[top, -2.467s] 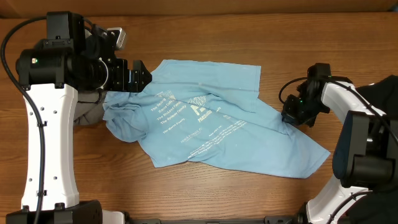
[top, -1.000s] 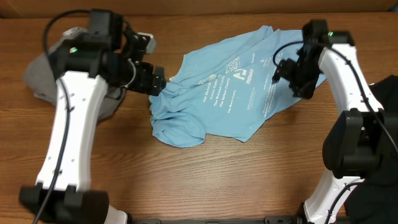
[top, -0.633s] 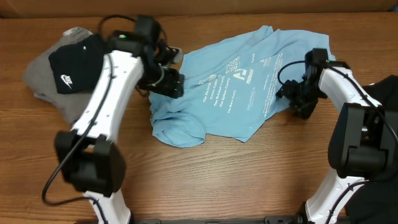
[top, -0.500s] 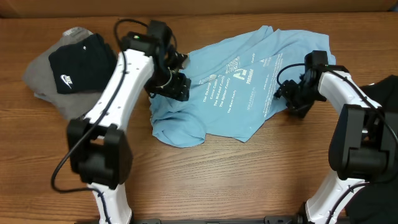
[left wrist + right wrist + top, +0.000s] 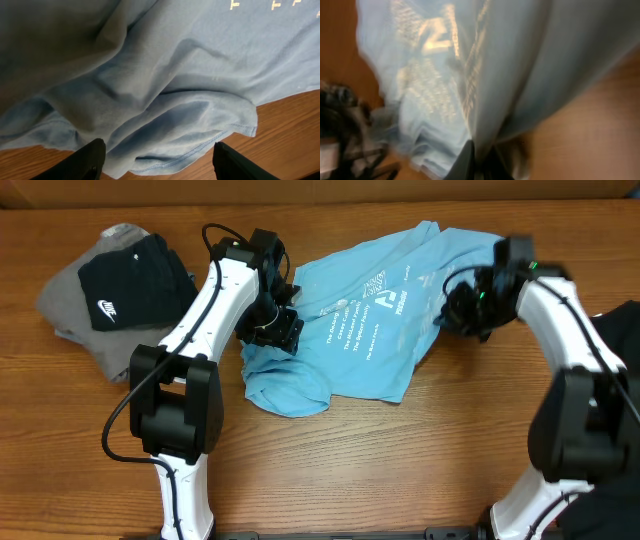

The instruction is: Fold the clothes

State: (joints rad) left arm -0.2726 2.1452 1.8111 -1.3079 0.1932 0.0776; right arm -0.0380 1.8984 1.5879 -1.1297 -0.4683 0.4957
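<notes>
my left gripper (image 5: 157,148) hangs with its jaws partly open, right over the rumpled left edge of the light blue t-shirt (image 5: 370,330). seen from overhead, that gripper (image 5: 278,330) sits where the shirt bunches into a crumpled lobe. my right gripper (image 5: 465,305) is at the shirt's opposite, right-hand edge. its wrist view is blurred, but the fingers (image 5: 467,157) look pinched together on a fold of the blue cloth.

i count one blue shirt, spread lettering-up across the middle of the table (image 5: 400,470). well apart on the far left lies one grey garment (image 5: 65,305) with one black nike piece (image 5: 125,280) on top. one black garment (image 5: 625,330) shows at the right edge.
</notes>
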